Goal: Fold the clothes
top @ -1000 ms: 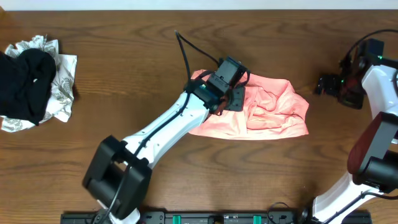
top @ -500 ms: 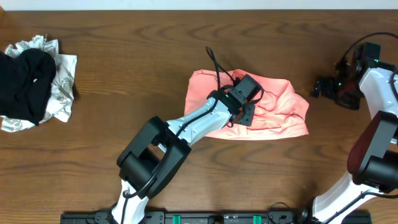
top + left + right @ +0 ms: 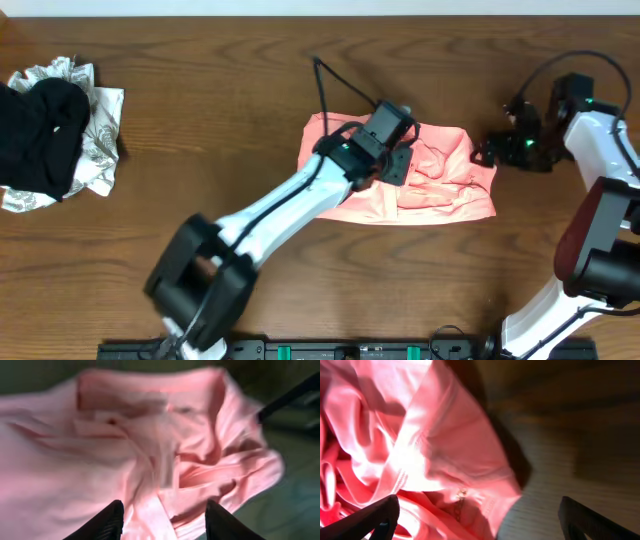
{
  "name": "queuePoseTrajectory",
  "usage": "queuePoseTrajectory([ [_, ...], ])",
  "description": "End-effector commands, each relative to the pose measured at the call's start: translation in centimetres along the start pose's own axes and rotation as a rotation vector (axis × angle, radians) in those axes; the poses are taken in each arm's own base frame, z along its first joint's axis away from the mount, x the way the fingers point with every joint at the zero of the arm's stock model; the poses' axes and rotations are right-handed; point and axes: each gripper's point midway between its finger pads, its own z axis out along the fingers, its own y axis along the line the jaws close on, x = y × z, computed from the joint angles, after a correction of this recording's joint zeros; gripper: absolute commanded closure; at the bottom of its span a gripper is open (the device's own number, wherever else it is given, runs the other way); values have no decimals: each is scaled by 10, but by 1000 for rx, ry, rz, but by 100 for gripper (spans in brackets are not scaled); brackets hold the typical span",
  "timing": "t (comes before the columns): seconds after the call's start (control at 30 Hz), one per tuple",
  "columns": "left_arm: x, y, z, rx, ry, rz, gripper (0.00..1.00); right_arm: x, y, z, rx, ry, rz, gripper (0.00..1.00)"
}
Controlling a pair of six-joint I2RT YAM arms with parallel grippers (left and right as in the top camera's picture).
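Two grippers hang over one garment, and neither has hold of it. Closest to its own camera, the left gripper [image 3: 167,521] has its dark fingers parted with nothing pinched between them; it hangs released above the bunched middle of the salmon-pink soft fabric T-shirt [image 3: 445,190]. The view is blurred, so whether the tips touch the cloth cannot be told. The right gripper [image 3: 480,516] stands spread as wide as it goes, also empty, over the shirt's right-hand edge, where a stitched hem folds back on itself.

Seen from above, the shirt lies in a loose, rumpled slab near the middle of the dark brown wooden table [image 3: 200,60]. Its left part is fairly flat, and its right part is heaped in ridges and tucks.

The shirt looks light and limp. It should drape and slide over the wood rather than hold a shape, and a pinch in the heaped middle would likely gather several layers at once. Better purchase seems to be at a single hemmed edge or corner, such as the one under the right fingers, with the other arm taking a matching edge so the cloth can be drawn flat.

Farther off, at the far left, a black cloth [image 3: 45,125] lies on white patterned fabric [image 3: 100,140], well apart from the shirt.
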Motion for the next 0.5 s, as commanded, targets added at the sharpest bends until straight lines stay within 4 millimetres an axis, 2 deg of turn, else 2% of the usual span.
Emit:
queuePoseTrajectory([
  [0.0,-21,12,-24,-85,-78,28,47,17,12,17,-21,36,-48,1],
  [0.13,-17,27,-29,-165,-72,34,47,27,7,29,45,61,4,1],
  [0.33,-9,46,-30,-208,-25,15,46,43,16,41,54,100,115,1],
  [0.47,-9,66,-31,-240,-9,-18,46,50,15,47,106,119,160,2],
])
